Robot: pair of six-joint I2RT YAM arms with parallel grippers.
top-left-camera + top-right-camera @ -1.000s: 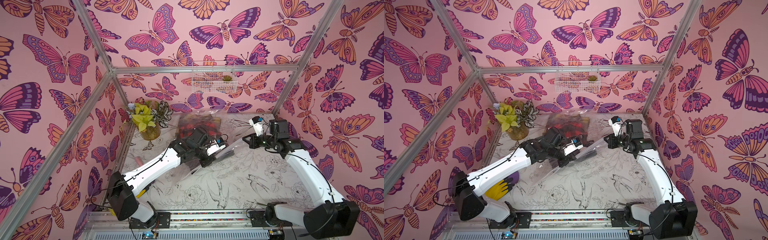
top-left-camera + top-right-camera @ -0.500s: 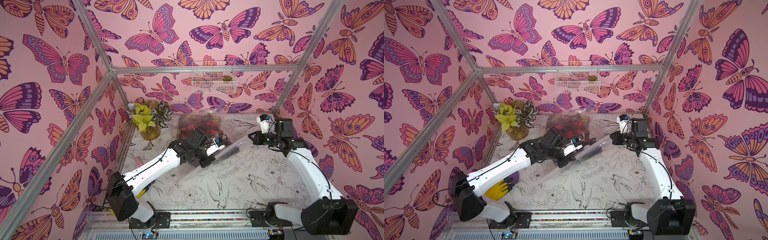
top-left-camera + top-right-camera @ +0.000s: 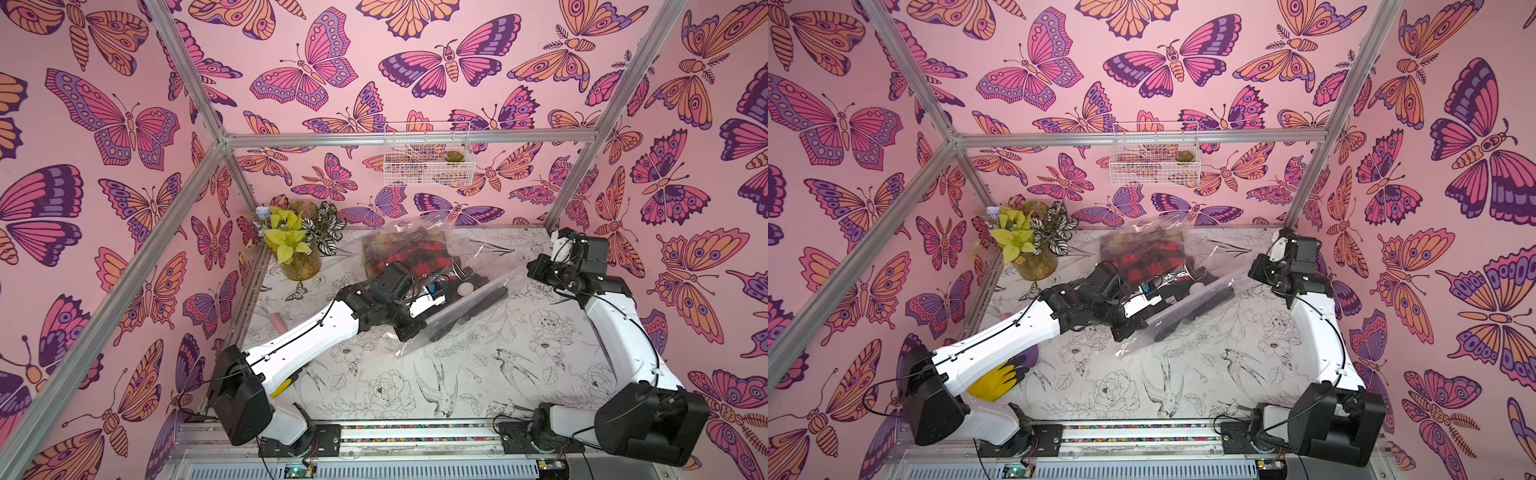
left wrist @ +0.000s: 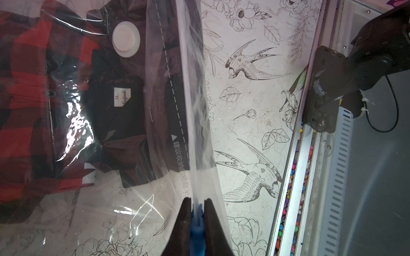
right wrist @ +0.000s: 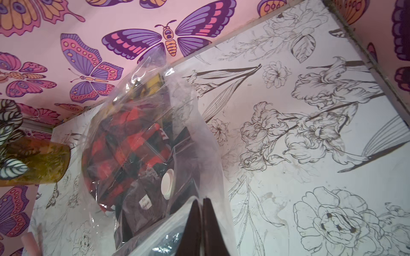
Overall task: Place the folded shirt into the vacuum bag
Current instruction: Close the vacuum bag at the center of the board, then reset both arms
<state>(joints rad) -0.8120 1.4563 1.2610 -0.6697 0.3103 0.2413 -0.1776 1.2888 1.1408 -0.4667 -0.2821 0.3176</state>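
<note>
Now, your red-and-black plaid folded shirt (image 3: 409,259) sits inside the large clear crinkly plastic vacuum bag (image 3: 415,228) toward the back of the flower-printed table (image 3: 457,374) — your left gripper (image 4: 197,201) clamps its small blue slider clip (image 4: 197,223), your right gripper (image 5: 202,200) pinches the raised zip edge (image 3: 478,297).

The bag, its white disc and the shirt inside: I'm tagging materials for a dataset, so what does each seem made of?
Bag: thin clear plastic film, glossy; it creases and throws glare. White disc: likely hard moulded plastic, smooth and matte. Shirt: soft woven cloth, matte red-black check, perhaps flannel; sewn neck label.
</note>
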